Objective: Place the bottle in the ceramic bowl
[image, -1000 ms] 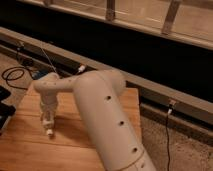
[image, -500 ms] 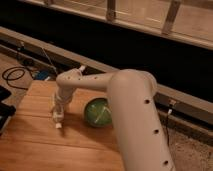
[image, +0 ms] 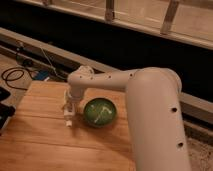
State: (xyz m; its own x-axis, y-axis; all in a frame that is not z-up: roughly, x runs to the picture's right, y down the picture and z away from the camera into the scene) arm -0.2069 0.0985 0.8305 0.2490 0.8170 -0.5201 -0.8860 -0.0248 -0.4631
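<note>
gripper [image: 69, 111] low over table [image: 40, 145], just left of bowl [image: 100, 113]. clamped, by the look of it, on bottle [image: 68, 121], hanging down beside the rim, not over it. if released here, likely lands on table and rolls. if carried across too low, may clip the rim and shove bowl.

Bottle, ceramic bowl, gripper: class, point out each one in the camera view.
bottle [image: 68, 122]: camera view, lower white tip.
ceramic bowl [image: 100, 113]: camera view, green inner wall.
gripper [image: 68, 113]: camera view, tip, left of the ceramic bowl.
</note>
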